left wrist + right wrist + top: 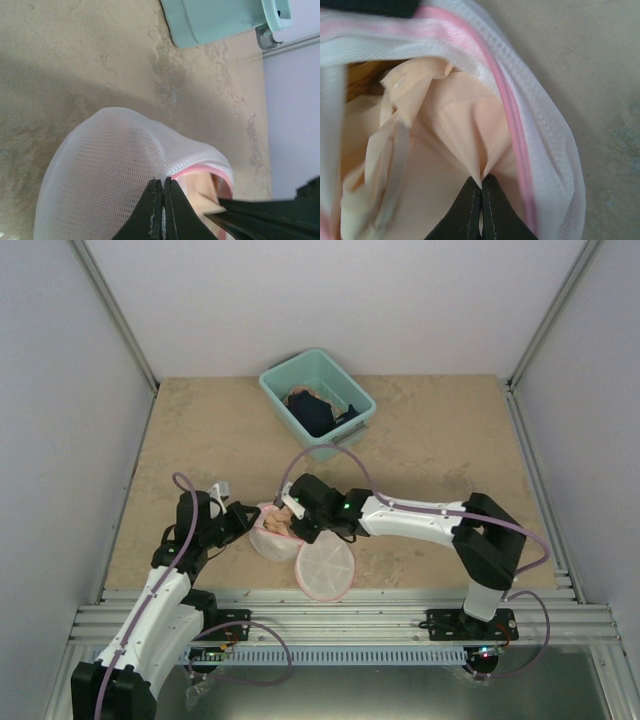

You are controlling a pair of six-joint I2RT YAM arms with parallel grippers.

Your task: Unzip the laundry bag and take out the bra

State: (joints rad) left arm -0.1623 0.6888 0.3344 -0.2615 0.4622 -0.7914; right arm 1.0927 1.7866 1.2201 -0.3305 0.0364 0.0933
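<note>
The laundry bag (110, 165) sits on the table (430, 440) near its front edge, between the two arms. It is already unzipped: its round mesh lid (325, 568) is folded out flat beside it, toward the arm bases. The left gripper (163, 182) has its fingers pressed together on the white mesh at the bag's rim, just where the pink zipper band (507, 105) curves round, and so pins the pouch from its left side. The right gripper (481, 181) reaches into the open mouth from the other side, fingers clamped on a small peak of peach fabric, a fold of the bra (445, 135), which lies crumpled inside the pouch and not yet clear of it. The bra runs straight ahead of the right fingertips and deeper into the bag, with the zipper band arching just to their right, so the pull probably has to go back along the right arm's own line, out through the mouth and away from the left gripper's hold. The pinch looks thin, so the fold could slip or snag on the rim. The teal bin (215, 20) stands well apart at the back of the table.
</note>
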